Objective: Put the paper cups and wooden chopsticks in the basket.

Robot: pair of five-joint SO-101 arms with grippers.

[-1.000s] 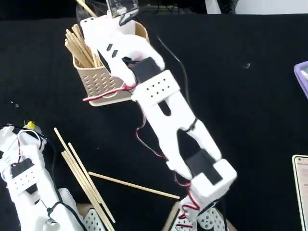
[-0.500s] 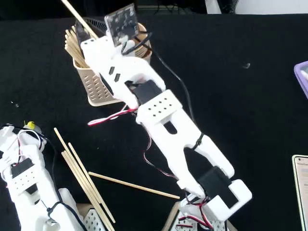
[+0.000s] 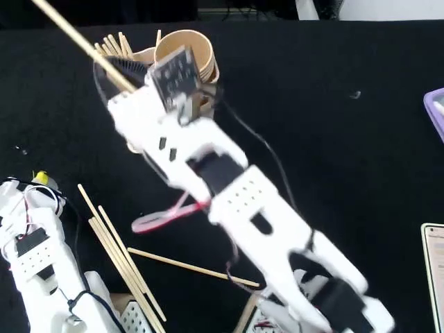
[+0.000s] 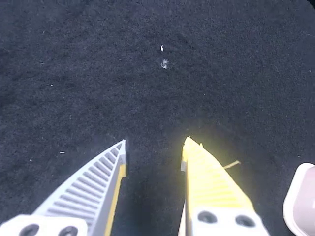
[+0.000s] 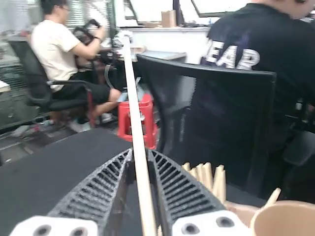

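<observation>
Starting nearest, the left gripper (image 4: 155,142) hangs over black cloth (image 4: 157,49), jaws apart and nothing between them. Loose chopsticks (image 3: 121,257) lie on the cloth at the near left, bundled side by side, and a lone chopstick (image 3: 194,267) lies crosswise just right of them. From the near right the right arm (image 3: 263,222) stretches toward the far left, where the right gripper (image 5: 140,153) is clamped on the held chopstick (image 5: 132,98). It grips low on the stick, so most of the length juts beyond the fingertips, slanting up and away above the basket (image 3: 142,55). The basket, at the far left, already holds a sheaf of sticks and a stack of cups.

A stick like this is likely light, stiff and smooth, so gripped near one end it can pivot or slip. A pinch across the middle should hold steadier, and those lying flat may roll when nudged
</observation>
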